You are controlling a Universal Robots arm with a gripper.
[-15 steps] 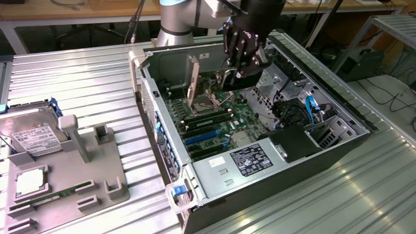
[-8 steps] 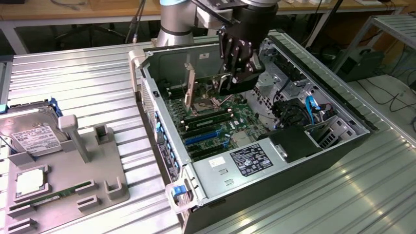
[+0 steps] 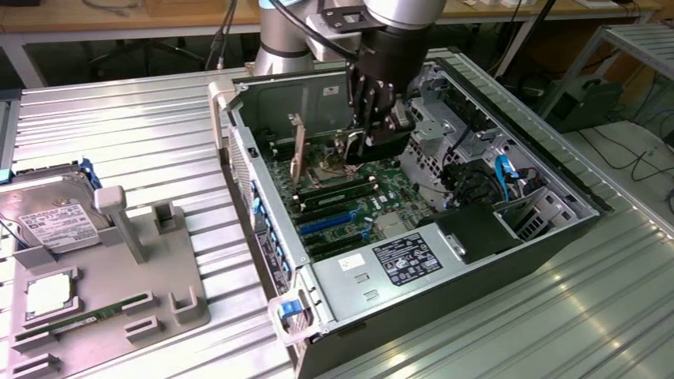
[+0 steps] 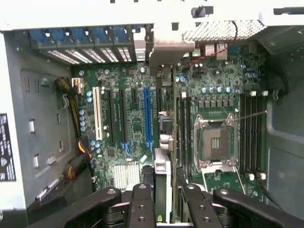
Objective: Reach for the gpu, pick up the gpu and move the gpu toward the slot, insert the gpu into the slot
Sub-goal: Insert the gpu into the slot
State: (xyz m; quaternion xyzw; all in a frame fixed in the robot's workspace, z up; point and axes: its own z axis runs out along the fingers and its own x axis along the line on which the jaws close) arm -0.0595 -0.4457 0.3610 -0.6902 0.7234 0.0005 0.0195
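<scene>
While jaws clamp one gpu (image 4: 163, 180) edge-on inside open computer case (image 3: 474, 308), one long blue slot (image 4: 147, 116) lies just beside it; gpu's lower edge hidden, contact with motherboard (image 4: 130, 128) unclear.

This looks like a robotics laboratory or an electronics workshop. An open computer case (image 3: 443, 316) lies on a desk (image 3: 137, 134) of ribbed aluminium profiles, under a robot arm (image 3: 284, 35). Beside it a grey holder (image 3: 126, 276) keeps a hard drive (image 3: 47, 221) and other loose parts. Behind stand wooden benches (image 3: 126, 20), and cables (image 3: 632, 158) run over the floor.
</scene>
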